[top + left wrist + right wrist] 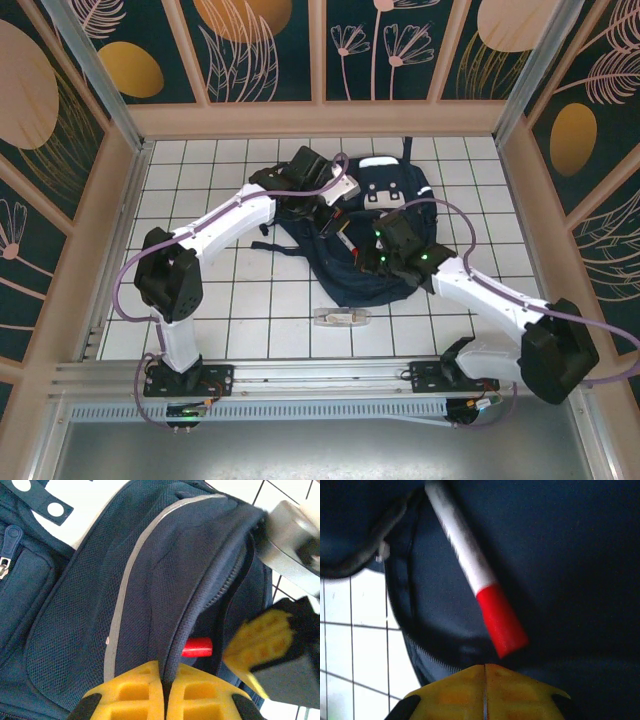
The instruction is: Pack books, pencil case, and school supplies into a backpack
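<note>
The marker pen (477, 582), poking from the backpack (580, 555), wants a straight inward nudge from the closed, empty right gripper (484, 667) while the left gripper (165, 669), clamped on the zip edge (195, 612), holds it open.

Your right gripper (484, 672): yellow pads pressed together, nothing between. Marker pen (479, 580) lies diagonal on backpack (570, 555) fabric, red end just above pads, white shaft running up-left. Tiled table (360, 630) at your lower left.

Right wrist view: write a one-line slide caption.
The right arm's fingers, shut, just below the red end of a marker resting against the navy backpack.
</note>
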